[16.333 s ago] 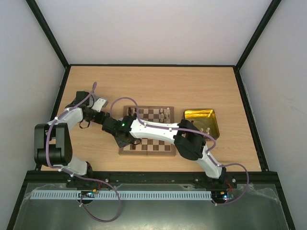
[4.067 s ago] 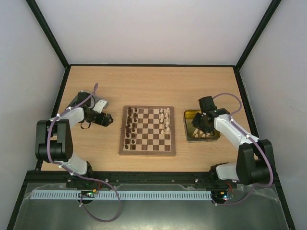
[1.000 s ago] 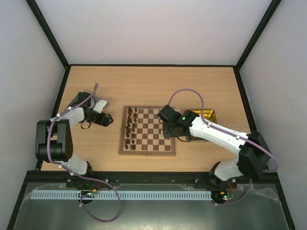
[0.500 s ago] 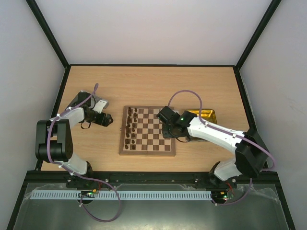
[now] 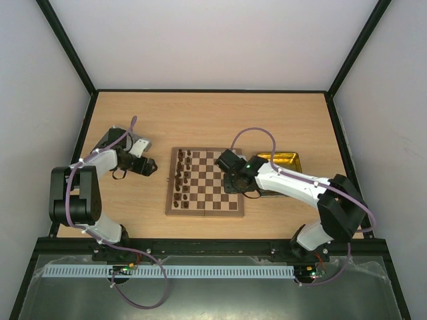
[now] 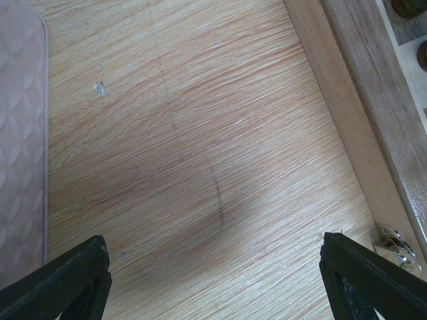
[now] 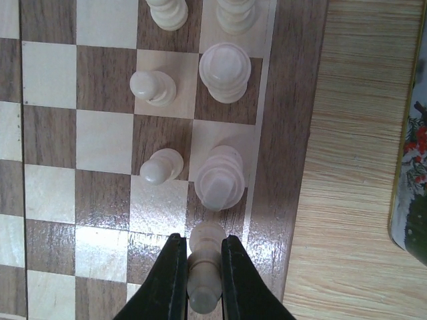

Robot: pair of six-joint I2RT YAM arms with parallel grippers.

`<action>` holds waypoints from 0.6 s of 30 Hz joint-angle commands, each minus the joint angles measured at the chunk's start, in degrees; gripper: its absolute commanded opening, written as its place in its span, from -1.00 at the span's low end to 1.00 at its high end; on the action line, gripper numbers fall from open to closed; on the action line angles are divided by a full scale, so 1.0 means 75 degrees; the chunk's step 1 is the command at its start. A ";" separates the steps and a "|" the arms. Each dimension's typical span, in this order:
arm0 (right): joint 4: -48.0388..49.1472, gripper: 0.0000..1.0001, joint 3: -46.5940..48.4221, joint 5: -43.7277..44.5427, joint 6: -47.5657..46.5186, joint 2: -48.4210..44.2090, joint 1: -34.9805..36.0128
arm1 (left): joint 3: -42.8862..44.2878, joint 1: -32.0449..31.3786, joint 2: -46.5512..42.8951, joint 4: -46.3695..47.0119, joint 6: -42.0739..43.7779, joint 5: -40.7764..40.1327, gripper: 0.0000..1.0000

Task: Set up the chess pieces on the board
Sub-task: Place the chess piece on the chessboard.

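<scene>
The board [image 5: 205, 181] lies mid-table with dark pieces [image 5: 179, 179] in its left columns and cream pieces [image 7: 225, 70] on its right side. My right gripper [image 5: 235, 181] is over the board's right edge, shut on a cream piece [image 7: 205, 267] held between its fingers [image 7: 168, 280] just above a dark edge square. Two larger cream pieces and two cream pawns [image 7: 161, 166] stand just beyond it. My left gripper [image 5: 148, 167] rests open and empty on the table left of the board, whose border [image 6: 363, 133] shows in the left wrist view.
A gold tin tray [image 5: 288, 160] sits right of the board, partly covered by the right arm; its printed side [image 7: 413, 193] shows in the right wrist view. A pale quilted pad [image 6: 20, 133] lies left of the left gripper.
The right arm has carried a cream piece from the gold tray leftward to the board's right edge and lowered it there. The left arm has not moved.
</scene>
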 commanded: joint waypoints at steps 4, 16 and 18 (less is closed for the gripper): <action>0.0239 -0.92 -0.0164 0.0104 0.0022 0.0189 0.0032 | -0.0072 -0.0015 0.0018 -0.0051 0.0010 -0.0014 0.72; 0.0341 -0.90 -0.0198 0.0101 0.0010 0.0272 0.0031 | -0.0070 -0.0012 0.0042 -0.0034 0.0017 -0.0018 0.72; 0.0346 -0.88 -0.0204 0.0106 0.0003 0.0289 0.0034 | -0.0071 -0.0012 0.0045 -0.0038 0.0017 -0.0013 0.72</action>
